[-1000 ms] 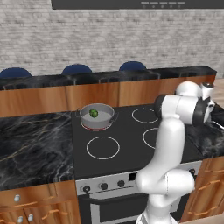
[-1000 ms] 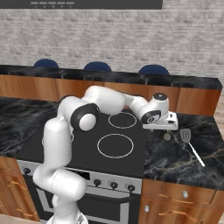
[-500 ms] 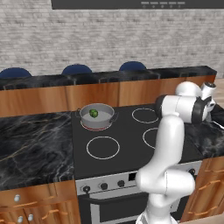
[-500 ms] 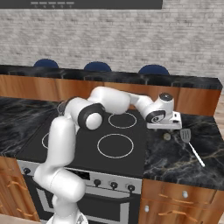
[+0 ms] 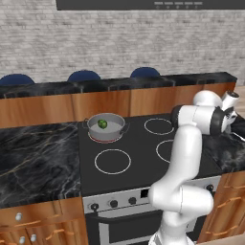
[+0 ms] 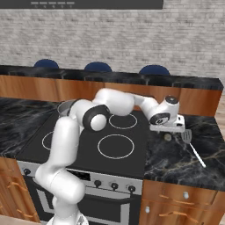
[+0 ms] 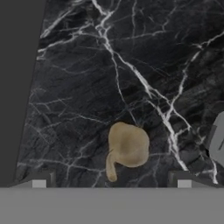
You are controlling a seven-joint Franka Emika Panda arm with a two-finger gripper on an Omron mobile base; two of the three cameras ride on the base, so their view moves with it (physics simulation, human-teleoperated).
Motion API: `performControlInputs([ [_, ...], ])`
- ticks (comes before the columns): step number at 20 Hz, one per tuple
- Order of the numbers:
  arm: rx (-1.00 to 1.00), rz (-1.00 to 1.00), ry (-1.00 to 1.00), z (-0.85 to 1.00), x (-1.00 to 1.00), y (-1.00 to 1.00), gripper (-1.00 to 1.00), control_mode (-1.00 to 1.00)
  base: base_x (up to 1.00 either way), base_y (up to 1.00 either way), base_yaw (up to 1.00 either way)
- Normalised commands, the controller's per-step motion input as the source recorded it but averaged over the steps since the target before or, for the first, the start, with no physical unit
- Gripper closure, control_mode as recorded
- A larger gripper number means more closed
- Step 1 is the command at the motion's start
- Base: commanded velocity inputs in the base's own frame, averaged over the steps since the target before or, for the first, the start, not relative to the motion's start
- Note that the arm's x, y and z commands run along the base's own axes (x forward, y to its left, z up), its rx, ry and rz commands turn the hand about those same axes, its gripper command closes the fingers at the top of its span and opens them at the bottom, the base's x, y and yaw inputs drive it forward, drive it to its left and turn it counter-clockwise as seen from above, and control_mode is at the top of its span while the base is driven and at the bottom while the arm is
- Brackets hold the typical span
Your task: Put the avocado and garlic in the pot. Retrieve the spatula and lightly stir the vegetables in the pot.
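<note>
The garlic [image 7: 127, 146], a pale beige lump, lies on the black marble counter right of the stove, also seen under the hand [image 6: 167, 137]. My gripper [image 6: 168, 131] hovers just above it, open, one fingertip [image 7: 37, 180] on each side and nothing between them [image 7: 110, 180]. The light-grey spatula [image 6: 187, 136] lies just right of the garlic, its thin handle running toward the counter's front, and its head [image 7: 217, 138] shows at the edge of the hand view. The grey pot [image 5: 106, 127] stands on the back-left burner with the green avocado [image 5: 102, 123] inside.
The black stove top [image 6: 115, 146] has four ringed burners. Its edge [image 7: 17, 65] shows left of the garlic. A raised wooden counter with a dark top [image 5: 119, 98] runs behind the stove, with blue chair backs beyond. Marble counter [image 5: 38, 158] extends left.
The hand has moved a little to the right and down over the counter, ending above the garlic. The jaws stayed open; garlic, spatula and pot have not moved.
</note>
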Motion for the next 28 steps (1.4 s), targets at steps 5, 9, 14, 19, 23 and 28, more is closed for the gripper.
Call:
performControlInputs([
  [5,0.00,0.00,0.00,-0.11,0.24,0.00,-1.00,-1.00,0.00,0.00,0.00],
  [9,0.00,0.00,0.00,-0.04,0.04,-0.08,-1.00,-1.00,0.00,0.00,0.00],
  [14,0.00,0.03,0.00,0.00,-0.09,0.00,-1.00,-1.00,0.00,0.00,0.00],
  [19,0.00,0.04,0.00,-0.13,-0.10,-0.02,-1.00,-1.00,0.00,0.00,0.00],
  [23,0.00,0.05,0.00,-0.13,0.00,0.00,-1.00,-1.00,0.00,0.00,0.00],
  [28,0.00,0.05,0.02,-0.17,0.01,0.00,-1.00,-1.00,0.00,0.00,0.00],
])
